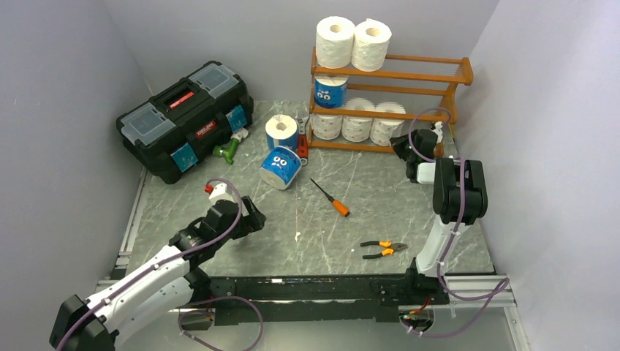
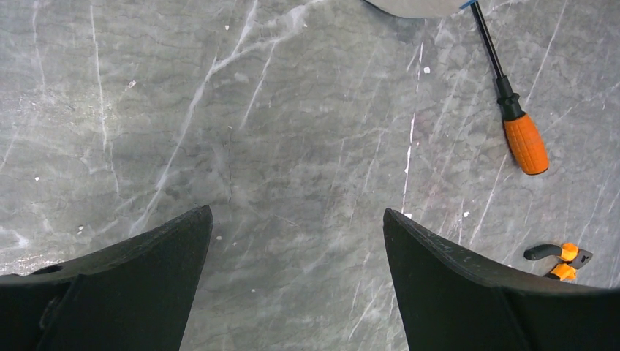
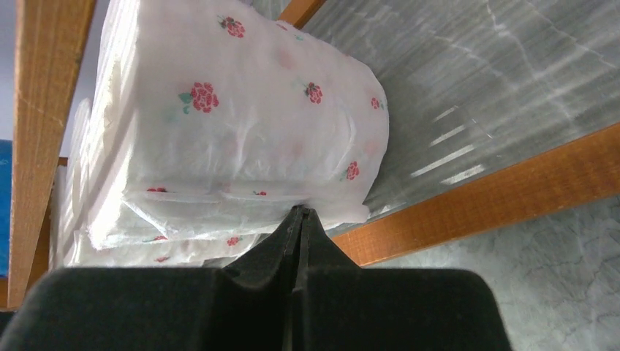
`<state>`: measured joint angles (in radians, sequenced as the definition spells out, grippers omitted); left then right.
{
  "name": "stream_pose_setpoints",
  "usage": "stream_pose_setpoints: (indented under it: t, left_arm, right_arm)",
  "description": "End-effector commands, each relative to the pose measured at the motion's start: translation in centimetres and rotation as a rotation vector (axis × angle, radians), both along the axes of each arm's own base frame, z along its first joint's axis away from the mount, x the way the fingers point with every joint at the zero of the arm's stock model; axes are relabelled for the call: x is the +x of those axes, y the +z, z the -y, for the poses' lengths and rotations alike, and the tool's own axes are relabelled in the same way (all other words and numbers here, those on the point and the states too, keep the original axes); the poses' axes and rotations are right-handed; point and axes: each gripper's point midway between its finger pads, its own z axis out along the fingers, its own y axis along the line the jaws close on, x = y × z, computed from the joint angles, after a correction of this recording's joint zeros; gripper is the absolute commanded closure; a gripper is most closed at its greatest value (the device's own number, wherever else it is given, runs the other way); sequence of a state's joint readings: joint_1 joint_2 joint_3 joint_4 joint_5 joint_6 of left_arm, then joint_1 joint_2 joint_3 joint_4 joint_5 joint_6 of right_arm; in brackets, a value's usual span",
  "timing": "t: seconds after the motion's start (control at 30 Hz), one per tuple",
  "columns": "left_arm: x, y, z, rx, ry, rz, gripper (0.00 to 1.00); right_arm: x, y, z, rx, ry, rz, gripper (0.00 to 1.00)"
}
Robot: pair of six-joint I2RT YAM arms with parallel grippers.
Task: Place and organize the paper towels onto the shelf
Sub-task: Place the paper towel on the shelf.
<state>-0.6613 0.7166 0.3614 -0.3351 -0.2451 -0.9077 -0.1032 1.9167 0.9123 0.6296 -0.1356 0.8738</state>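
Two of the eight paper towels are not yet on the orange-brown slatted wooden shelf (image 1: 466, 72): an upright blue-wrapped roll with cartoon eyes (image 1: 281, 133) and a tipped blue-wrapped roll (image 1: 280, 167), both on the grey marble-patterned tabletop (image 1: 409, 212). Your left gripper (image 2: 296, 241) has its fingers spread wide and holds nothing, which reads as readiness for a fat roll. The tipped blue-wrapped roll lies ahead of it and a little to its right, well beyond the fingertips, with only bare tabletop between the fingers. An orange-handled screwdriver (image 2: 523, 139) lies ahead and to the right of that hand, near the roll, so I judge you should mind it on the approach. Orange-handled pliers (image 2: 559, 257) sit off to the hand's right. Your right gripper (image 3: 301, 219) has its fingers pressed together on nothing, the tip touching the white roll printed with red flowers (image 3: 241, 124) directly ahead of it on the lowest tier. Closed fingers make a blunt pusher, so this looks like a nudge to square the roll behind the front rail, not a pick. That roll ends a row of three white ones. A third blue-wrapped roll (image 1: 330, 91) stands on the middle tier, and a pair of plain white rolls (image 1: 335, 40) sits on top.
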Motion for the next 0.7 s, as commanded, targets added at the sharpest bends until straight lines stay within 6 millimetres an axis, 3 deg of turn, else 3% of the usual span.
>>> stream_pose_setpoints:
  t: [0.0,0.4,0.53,0.67]
  left_arm:
    - [1.2,1.8,0.3,-0.024,0.028,0.048,0.07]
    - [1.4,2.2,0.2,-0.015,0.028,0.057,0.07]
    - [1.4,2.4,0.2,-0.018,0.024,0.066,0.07]
    - [1.3,2.9,0.4,-0.036,0.009,0.088,0.07]
  right_arm:
    - [2.0,2.9,0.1,0.003,0.001,0.100,1.00]
    - [1.6,3.5,-0.2,0.007,0.015,0.117,1.00]
    - [0.6,5.6,0.1,-0.027,0.007,0.138,0.99]
    - [-1.4,7.3,0.2,-0.059,-0.022,0.114,0.79]
